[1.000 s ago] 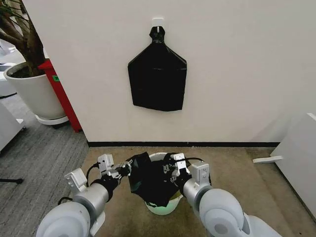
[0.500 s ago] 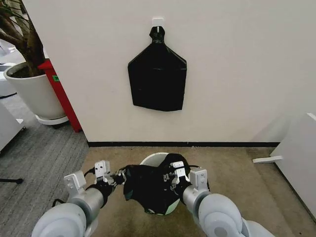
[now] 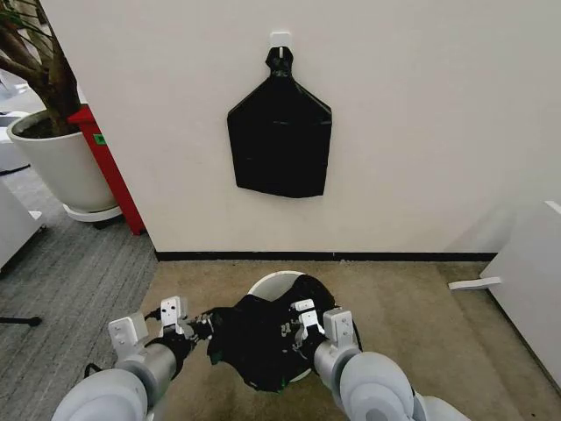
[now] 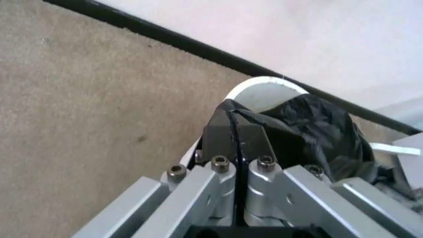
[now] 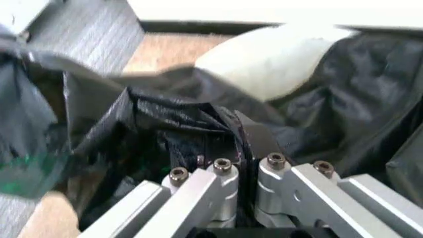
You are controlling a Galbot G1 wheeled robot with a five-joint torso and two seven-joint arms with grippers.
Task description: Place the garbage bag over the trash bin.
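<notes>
Head view: one trash bin (image 3: 270, 282) on the tan carpet (image 3: 403, 307) near the wall's foot, its white rim bare only at the far-left arc, the rest draped by one garbage bag (image 3: 256, 338) stretched between two hands. Left hand (image 3: 210, 326) at the bag's left edge, right hand (image 3: 292, 334) at its right side, both low over the bin. On the wall (image 3: 421, 132) above, one flat black bag bundle (image 3: 279, 136) hung from a white hook (image 3: 280, 39); to the left, one white plant pot (image 3: 57, 162) with a tree, beside a red panel (image 3: 110, 171). Left wrist view, not available from the head: left hand (image 4: 233, 133) with fingers (image 4: 217, 136) pressed together, a thin fold of the garbage bag (image 4: 317, 134) pinched between them; bin rim (image 4: 261, 85) just beyond the tips, black baseboard (image 4: 152, 32) behind. Right wrist view: right hand (image 5: 239, 135) likewise closed, clamped on crumpled film of the garbage bag (image 5: 370, 94); bare cream wall of the trash bin (image 5: 271, 62) exposed between folds; grey flooring (image 5: 86, 29) beyond the carpet. Count: two hands, one bag in work, one bin, one hanging bundle, one pot.
</notes>
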